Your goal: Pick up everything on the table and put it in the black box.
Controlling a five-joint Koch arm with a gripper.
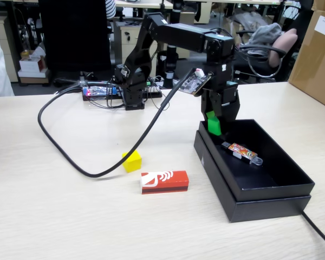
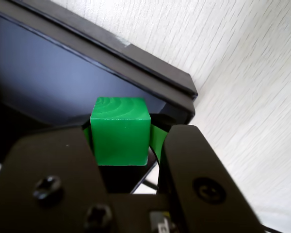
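My gripper (image 1: 215,125) is shut on a small green cube (image 1: 213,124), holding it just above the far-left corner of the shallow black box (image 1: 271,190). The wrist view shows the green cube (image 2: 120,132) clamped between my two black jaws, with the box's rim (image 2: 150,73) and dark inside beneath it. A small yellow cube (image 1: 132,161) lies on the beige table (image 1: 54,216) left of the box. A red-orange block with a white swirl (image 1: 164,181) lies in front of the yellow cube.
A multicoloured stick with a clear end (image 1: 241,152) lies inside the box. A thick black cable (image 1: 70,157) loops across the table past the yellow cube. A brown carton (image 1: 317,54) stands at the far right; the arm's base (image 1: 132,89) and electronics sit behind.
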